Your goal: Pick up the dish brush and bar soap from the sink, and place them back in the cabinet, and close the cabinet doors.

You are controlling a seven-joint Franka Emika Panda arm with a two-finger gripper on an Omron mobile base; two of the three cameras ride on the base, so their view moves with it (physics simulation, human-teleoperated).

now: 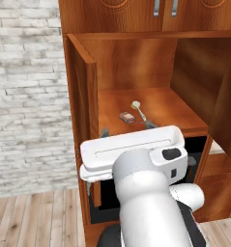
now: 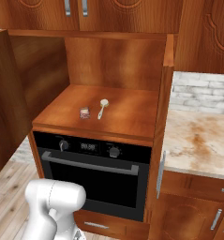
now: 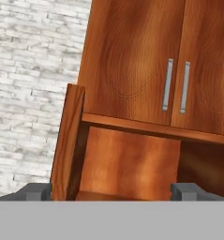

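Note:
The cabinet (image 1: 136,67) stands with both cabinet doors swung out: the left door (image 1: 82,96) edge-on, the right door (image 1: 229,96) at the frame's side. On its shelf lie the pinkish bar soap (image 1: 127,117) (image 2: 85,112) and, just right of it, the dish brush (image 1: 138,110) (image 2: 103,108). My gripper (image 1: 127,129) (image 3: 111,191) hovers in front of the shelf's front edge, open wide and holding nothing. In the hand view the left door's edge (image 3: 69,140) rises just inside my left fingertip (image 3: 36,191). The sink is out of view.
A black oven (image 2: 92,166) sits under the shelf. Smaller upper cabinets with silver handles (image 3: 168,84) top the compartment. A tan marble counter (image 2: 197,140) lies to the right and a white brick wall (image 1: 25,96) to the left. Wooden floor runs below.

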